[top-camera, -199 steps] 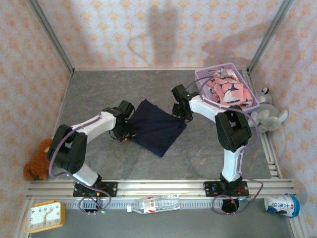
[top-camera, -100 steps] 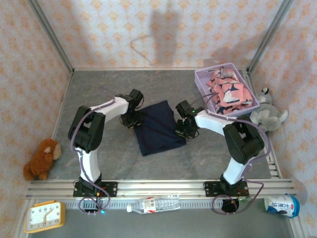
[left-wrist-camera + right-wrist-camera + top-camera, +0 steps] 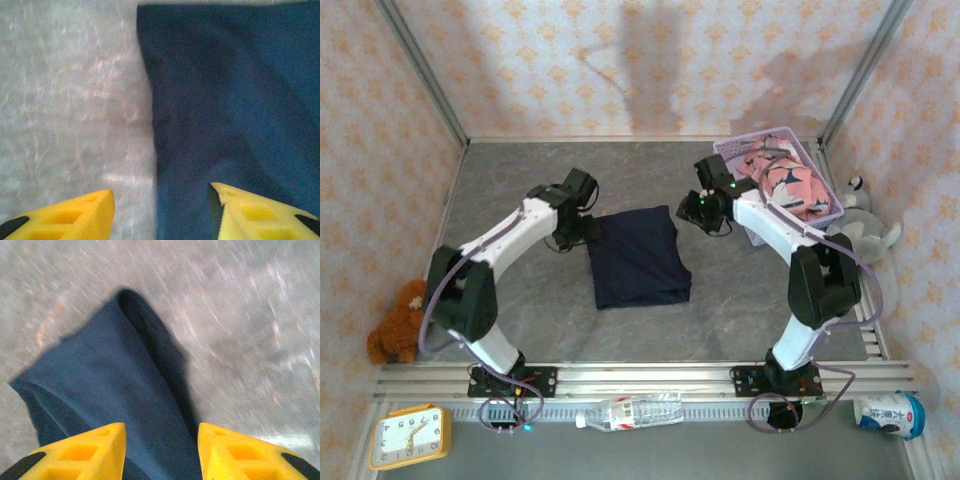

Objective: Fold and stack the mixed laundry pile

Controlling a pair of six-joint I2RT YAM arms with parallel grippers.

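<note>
Lavender basket (image 3: 775,137) near right claw (image 3: 161,432), perhaps touching

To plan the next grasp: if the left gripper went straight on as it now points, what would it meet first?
Likely the edge of the navy cloth, centred ahead of the open left gripper; depth is unclear.

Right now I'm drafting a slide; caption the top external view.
Folded navy cloth lies between left arm and right arm; shark-print pink cloth sits in the lavender basket.
</note>
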